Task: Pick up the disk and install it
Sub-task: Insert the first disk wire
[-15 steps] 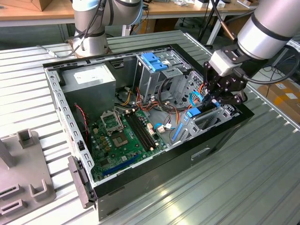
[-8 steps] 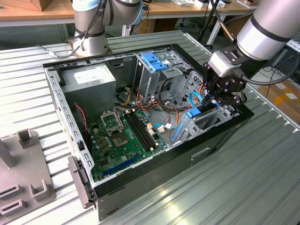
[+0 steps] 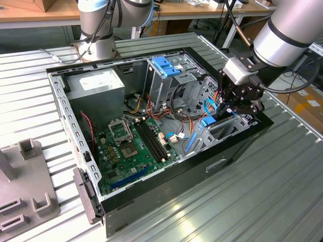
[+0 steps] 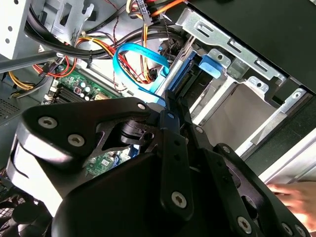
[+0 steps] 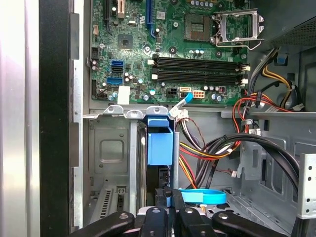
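The black pincer (image 5: 170, 197) sits at the frame's near edge, in line with the disk (image 5: 160, 143), whose blue plastic end stands edge-on in a slot of the grey drive cage (image 5: 111, 148). A looped blue flat cable (image 5: 202, 196) lies just beside the pincer, red, yellow and black wires (image 5: 202, 148) run past the cage, and beyond it lies the green motherboard (image 5: 143, 44) with black memory slots (image 5: 197, 69).

disk (image 5: 160, 143), blue-railed, apparently standing on edge inside drive bay (image 5: 109, 148)
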### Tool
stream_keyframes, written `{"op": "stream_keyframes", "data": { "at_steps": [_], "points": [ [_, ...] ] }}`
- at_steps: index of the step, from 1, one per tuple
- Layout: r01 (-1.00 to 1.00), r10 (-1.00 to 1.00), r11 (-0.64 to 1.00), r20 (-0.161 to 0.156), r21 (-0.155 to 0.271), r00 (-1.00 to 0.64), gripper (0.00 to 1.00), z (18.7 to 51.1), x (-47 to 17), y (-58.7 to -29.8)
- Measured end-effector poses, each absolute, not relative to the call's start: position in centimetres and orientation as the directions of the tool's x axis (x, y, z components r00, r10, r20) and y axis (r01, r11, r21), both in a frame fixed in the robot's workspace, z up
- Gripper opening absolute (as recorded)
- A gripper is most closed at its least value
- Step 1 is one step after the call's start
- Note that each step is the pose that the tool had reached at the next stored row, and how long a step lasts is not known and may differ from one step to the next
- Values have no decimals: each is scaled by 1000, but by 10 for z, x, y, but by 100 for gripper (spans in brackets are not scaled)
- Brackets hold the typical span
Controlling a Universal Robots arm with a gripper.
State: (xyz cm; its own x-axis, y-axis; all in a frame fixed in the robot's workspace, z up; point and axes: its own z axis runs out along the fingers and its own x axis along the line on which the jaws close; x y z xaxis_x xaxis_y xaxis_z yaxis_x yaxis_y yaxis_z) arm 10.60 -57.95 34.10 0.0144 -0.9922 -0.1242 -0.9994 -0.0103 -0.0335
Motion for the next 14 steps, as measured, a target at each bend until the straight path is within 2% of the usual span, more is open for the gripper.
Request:
{"op": "stream_keyframes", "data": {
  "at_steps": [7,8,14],
  "points": [
    [-999,-992,-10,-125,-34,14,17,340,106,-579],
    [-999,-992,-10,-125,-34,14,24,341,106,-579],
    [-999,-992,-10,-124,-34,14,24,349,106,-579]
  ]
}}
